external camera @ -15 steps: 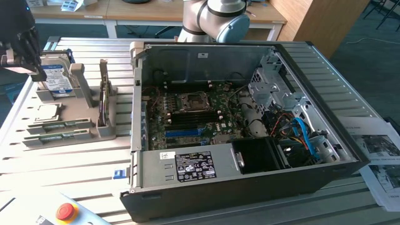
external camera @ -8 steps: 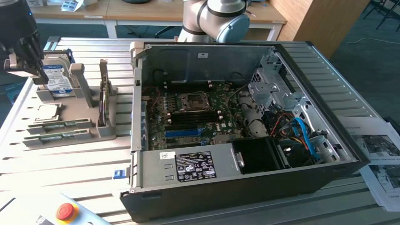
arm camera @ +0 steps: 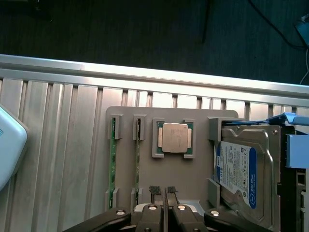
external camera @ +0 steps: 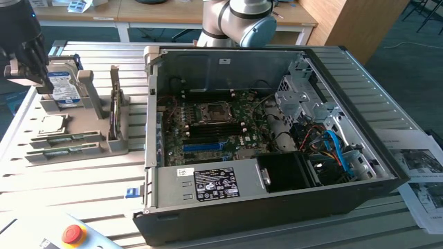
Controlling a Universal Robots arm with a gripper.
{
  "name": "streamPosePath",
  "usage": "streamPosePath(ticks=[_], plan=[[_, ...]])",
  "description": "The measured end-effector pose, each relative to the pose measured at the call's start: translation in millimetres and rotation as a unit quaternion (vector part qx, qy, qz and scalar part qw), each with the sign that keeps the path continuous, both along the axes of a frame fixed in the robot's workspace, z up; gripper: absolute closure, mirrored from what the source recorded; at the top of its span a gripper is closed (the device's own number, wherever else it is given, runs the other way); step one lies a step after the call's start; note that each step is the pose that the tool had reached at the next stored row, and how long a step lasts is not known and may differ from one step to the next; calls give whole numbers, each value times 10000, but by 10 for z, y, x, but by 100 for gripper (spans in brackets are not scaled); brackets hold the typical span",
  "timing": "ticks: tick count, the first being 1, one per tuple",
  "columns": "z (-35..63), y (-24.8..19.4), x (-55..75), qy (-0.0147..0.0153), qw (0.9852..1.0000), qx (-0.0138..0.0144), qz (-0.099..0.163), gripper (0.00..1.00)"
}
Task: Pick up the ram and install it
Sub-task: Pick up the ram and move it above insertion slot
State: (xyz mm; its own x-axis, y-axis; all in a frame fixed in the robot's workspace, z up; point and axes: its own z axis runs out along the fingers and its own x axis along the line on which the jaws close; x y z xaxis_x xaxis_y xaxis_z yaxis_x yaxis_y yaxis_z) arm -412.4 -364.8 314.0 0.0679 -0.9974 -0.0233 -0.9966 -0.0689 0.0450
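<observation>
The claw has its fingers drawn almost together and holds nothing. It hangs above the edge of the grey holder, which lies on the ribbed tabletop. Two sticks are seated in parallel slots of this holder: the inner ram, next to the CPU, and the outer ram just beyond it. The claw is nearest the end of the inner ram, apart from it. A hard drive stands in the holder on the CPU's other side. In the exterior view, the open computer case lies well to the holder's right, motherboard exposed.
</observation>
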Motion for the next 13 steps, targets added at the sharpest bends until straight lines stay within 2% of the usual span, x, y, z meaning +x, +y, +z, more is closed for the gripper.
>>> streamPosePath(ticks=[2,5,13], plan=[[0,0,0,0,10000,0,0,76],[-3,0,0,0,10000,0,0,76],[-145,0,0,0,10000,2,0,76]])
